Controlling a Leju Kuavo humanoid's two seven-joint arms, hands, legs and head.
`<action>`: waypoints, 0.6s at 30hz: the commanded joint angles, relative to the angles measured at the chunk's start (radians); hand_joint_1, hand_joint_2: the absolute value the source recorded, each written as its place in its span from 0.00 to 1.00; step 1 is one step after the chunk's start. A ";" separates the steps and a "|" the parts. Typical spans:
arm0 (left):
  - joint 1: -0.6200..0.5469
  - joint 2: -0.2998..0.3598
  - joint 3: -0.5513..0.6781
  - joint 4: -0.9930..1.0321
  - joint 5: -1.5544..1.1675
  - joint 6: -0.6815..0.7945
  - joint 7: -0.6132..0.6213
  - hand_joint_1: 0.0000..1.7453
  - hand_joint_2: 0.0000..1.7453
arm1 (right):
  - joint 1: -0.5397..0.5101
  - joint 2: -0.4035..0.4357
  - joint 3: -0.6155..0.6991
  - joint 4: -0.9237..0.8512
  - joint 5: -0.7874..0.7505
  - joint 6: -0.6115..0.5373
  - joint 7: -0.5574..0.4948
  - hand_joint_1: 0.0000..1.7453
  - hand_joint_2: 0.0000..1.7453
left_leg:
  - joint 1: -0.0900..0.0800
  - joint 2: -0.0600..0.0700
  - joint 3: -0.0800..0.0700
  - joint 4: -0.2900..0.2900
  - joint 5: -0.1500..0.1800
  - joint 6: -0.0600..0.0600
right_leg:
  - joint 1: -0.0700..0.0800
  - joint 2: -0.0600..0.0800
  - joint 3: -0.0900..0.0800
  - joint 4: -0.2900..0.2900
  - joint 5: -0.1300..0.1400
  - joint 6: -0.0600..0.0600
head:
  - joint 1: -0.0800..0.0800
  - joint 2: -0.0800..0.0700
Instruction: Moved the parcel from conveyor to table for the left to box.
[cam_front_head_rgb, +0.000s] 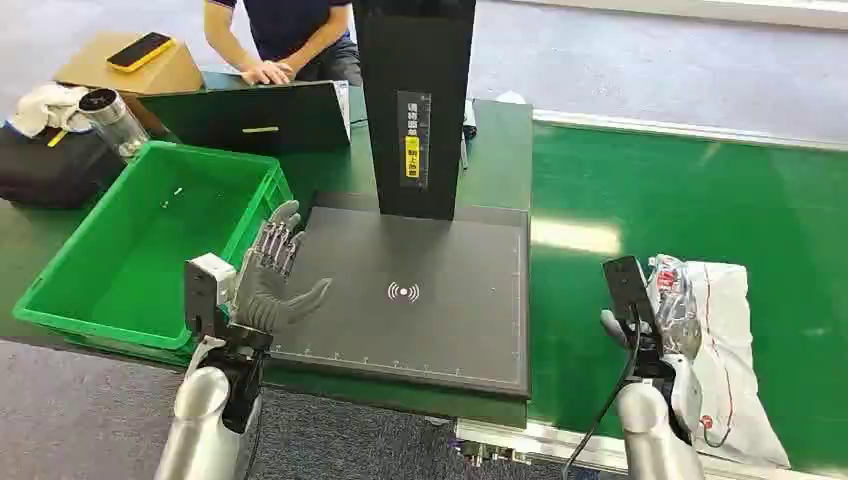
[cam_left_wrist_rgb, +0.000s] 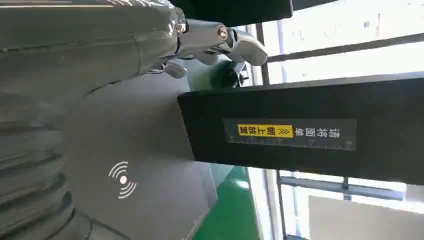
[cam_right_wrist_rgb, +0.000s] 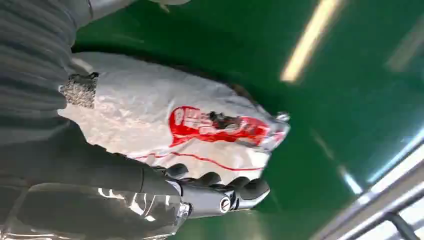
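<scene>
The parcel (cam_front_head_rgb: 728, 345), a white plastic bag with red print, lies on the green conveyor (cam_front_head_rgb: 680, 190) at the right. My right hand (cam_front_head_rgb: 676, 308) lies on its near-left end. In the right wrist view its dark fingers (cam_right_wrist_rgb: 220, 184) extend along the edge of the parcel (cam_right_wrist_rgb: 190, 115), not gripping it. My left hand (cam_front_head_rgb: 272, 275) hovers with fingers spread and nothing in it, over the left edge of the black scanner pad (cam_front_head_rgb: 420, 330) on the table. The left wrist view shows that hand (cam_left_wrist_rgb: 150, 45) above the pad (cam_left_wrist_rgb: 145, 150).
A green box (cam_front_head_rgb: 140, 250) stands left of the pad, close beside my left hand. A black scanner post (cam_front_head_rgb: 415, 100) rises at the pad's far edge. A person (cam_front_head_rgb: 285, 35) works at a laptop (cam_front_head_rgb: 250, 118) behind. The conveyor's metal rail (cam_front_head_rgb: 540, 440) runs along the near side.
</scene>
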 joint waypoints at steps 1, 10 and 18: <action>-0.018 0.011 -0.005 -0.001 0.001 0.008 0.022 0.00 1.00 | -0.071 -0.007 -0.086 0.220 0.090 0.004 0.120 0.00 1.00 | 0.000 0.000 0.005 -0.002 -0.001 -0.002 | 0.000 0.000 0.005 -0.003 -0.001 0.000 | 0.000 0.000; 0.018 0.010 0.014 -0.030 0.005 0.020 0.028 0.00 1.00 | 0.013 -0.011 -0.215 0.173 0.062 -0.023 0.136 0.00 1.00 | 0.000 -0.003 0.011 -0.005 -0.002 -0.004 | 0.000 -0.003 0.012 -0.006 -0.002 0.000 | 0.000 0.000; 0.028 0.008 0.025 -0.035 0.000 0.015 0.035 0.00 1.00 | 0.063 -0.033 -0.301 0.231 0.123 0.013 0.190 0.00 1.00 | 0.001 -0.003 0.005 -0.002 -0.001 -0.002 | 0.000 -0.003 0.007 -0.004 -0.002 0.000 | 0.000 0.000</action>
